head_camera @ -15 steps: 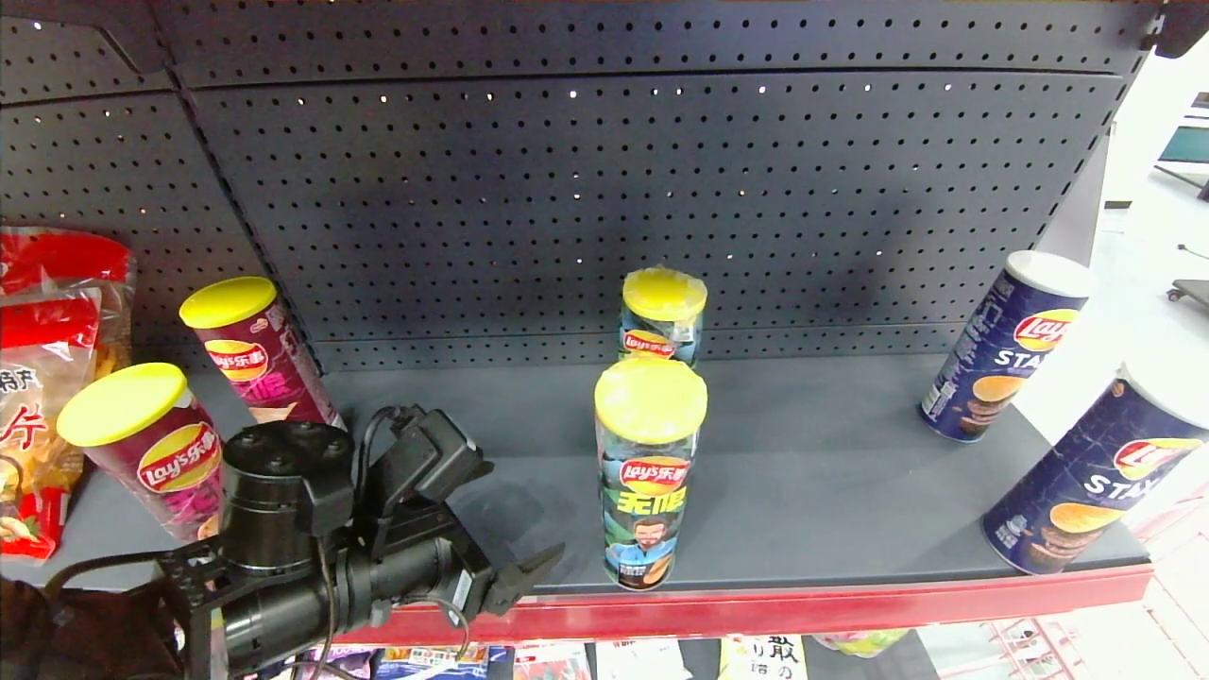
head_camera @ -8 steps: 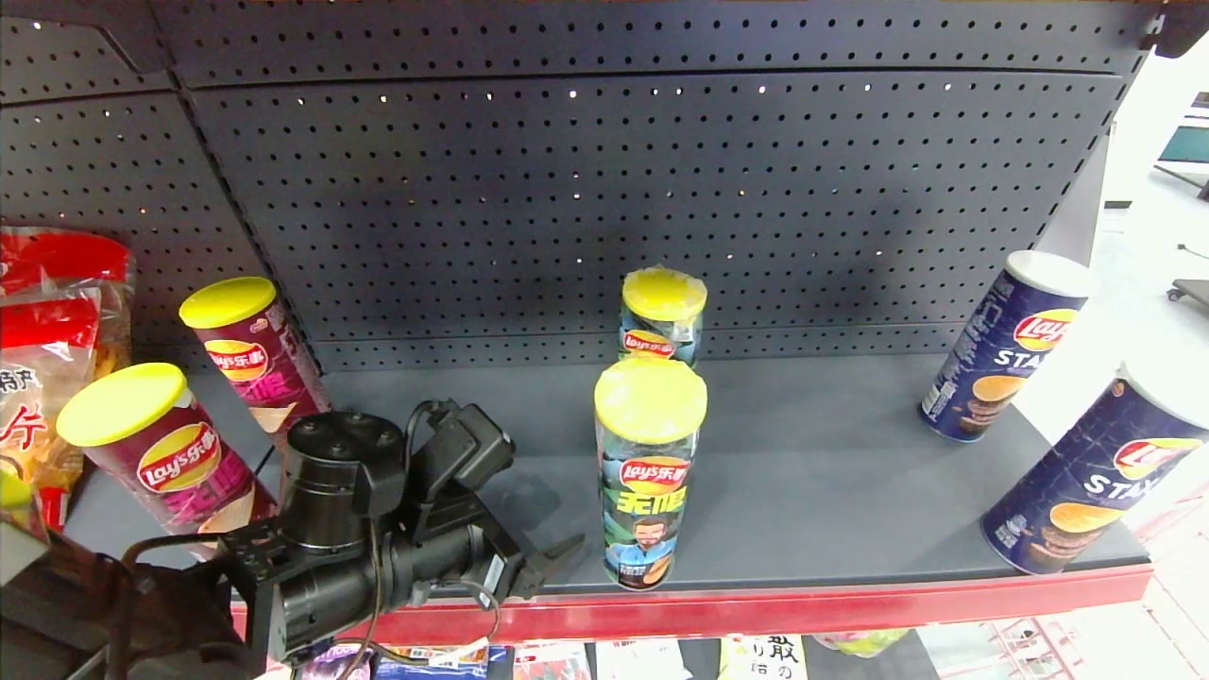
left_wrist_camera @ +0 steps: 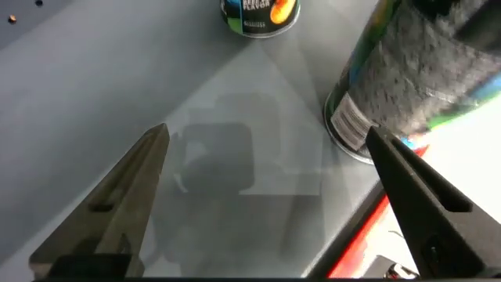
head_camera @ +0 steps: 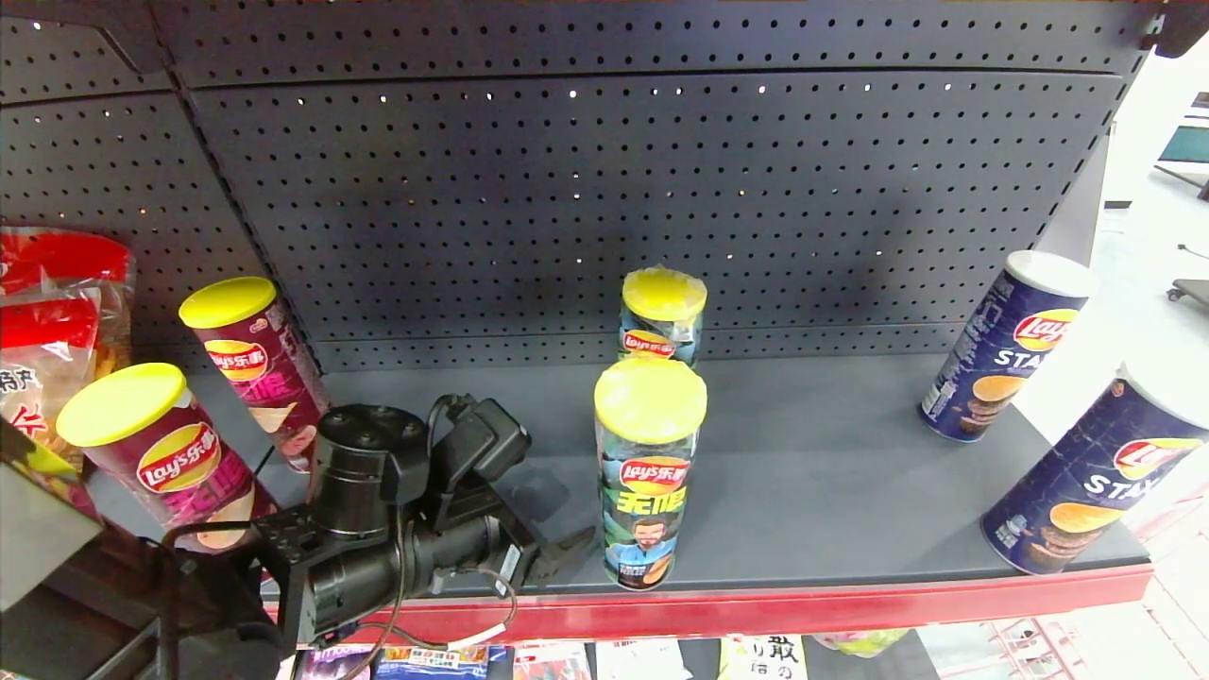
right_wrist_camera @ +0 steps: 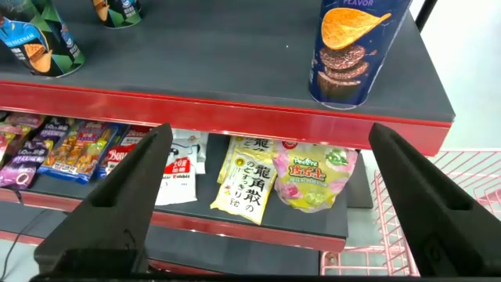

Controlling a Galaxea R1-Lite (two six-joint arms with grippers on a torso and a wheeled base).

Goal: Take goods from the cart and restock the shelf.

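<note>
Left gripper (left_wrist_camera: 268, 133) — agape beside front green can (head_camera: 650, 472)

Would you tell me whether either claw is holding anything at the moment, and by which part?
Nothing is held. The left claw is open and empty above the shelf; the right claw is open and empty too.

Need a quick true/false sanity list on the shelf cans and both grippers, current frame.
1. The left gripper is shut on a can. False: its jaws are open and empty, beside the front green can.
2. The rear green can stands directly behind the front one. True.
3. Both blue cans lie on their sides. False: both stand upright at the shelf's right end.
4. The right gripper is open and empty. True.
</note>
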